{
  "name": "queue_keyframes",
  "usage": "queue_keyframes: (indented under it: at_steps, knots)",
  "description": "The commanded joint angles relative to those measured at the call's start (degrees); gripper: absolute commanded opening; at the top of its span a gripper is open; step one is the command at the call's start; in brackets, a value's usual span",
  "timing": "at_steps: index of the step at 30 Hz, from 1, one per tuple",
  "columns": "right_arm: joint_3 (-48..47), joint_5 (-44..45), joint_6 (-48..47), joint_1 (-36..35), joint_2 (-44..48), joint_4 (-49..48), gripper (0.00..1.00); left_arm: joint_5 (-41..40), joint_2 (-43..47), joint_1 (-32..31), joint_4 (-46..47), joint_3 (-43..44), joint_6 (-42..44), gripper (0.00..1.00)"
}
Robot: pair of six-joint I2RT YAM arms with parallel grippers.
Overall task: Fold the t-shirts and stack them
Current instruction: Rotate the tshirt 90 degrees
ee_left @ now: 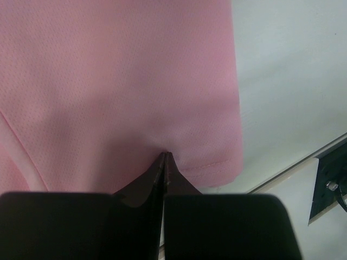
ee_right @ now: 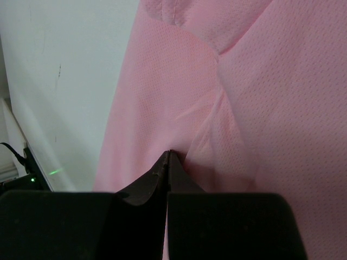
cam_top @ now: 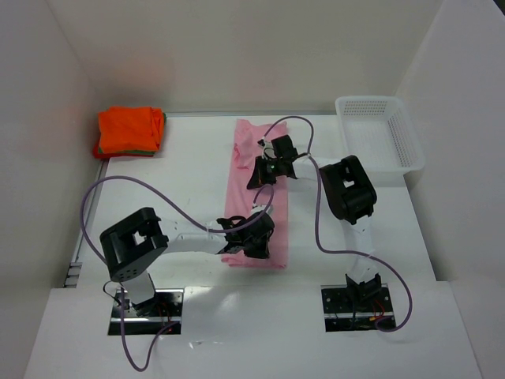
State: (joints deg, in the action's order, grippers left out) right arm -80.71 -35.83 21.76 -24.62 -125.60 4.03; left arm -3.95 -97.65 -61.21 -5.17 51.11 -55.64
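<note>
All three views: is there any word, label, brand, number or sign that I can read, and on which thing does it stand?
None can be read. No print, tag or number shows on the pink t-shirt, the orange t-shirt or the white basket.

Top view: high up behind the arm bases, looking down on the whole table (cam_top: 189, 158). Wrist views: aimed down, super close on the pink t-shirt (cam_top: 246, 158), same shirt seen mid-table from above.
</note>
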Motion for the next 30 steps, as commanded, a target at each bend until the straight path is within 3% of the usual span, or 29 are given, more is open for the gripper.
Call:
queue_keyframes:
  at_steps: [1,17,24,27,28,30]
  knots:
    - [-1.64,3.84,-2.16,-0.34,-2.28,1.33,0.0,0.77,-2.37,0.04,-2.74,0.3,-1.22,0.0]
    - [-4.46,3.14,-2.77,0.19,-5.0,2.47,0.0,1.84,1.32,0.04,-2.74,-2.6,-2.63,0.0]
    - [-5.87,2.53,-3.3,0.72,-1.85,4.31,0.0,0.7,4.56,0.04,-5.45,-0.5,-0.88,0.01]
    - [-7.88,1.82,-3.3,0.72,1.4,5.99,0.0,-3.16,10.79,0.04,-11.87,4.51,0.44,0.12]
    - [-7.89,1.82,-3.3,0.72,2.8,6.51,0.0,-4.04,15.51,0.04,-13.36,5.48,0.44,0.29]
    - [-7.89,1.82,-3.3,1.24,8.05,6.51,0.13,-6.58,20.89,0.04,-13.38,6.19,0.97,0.42]
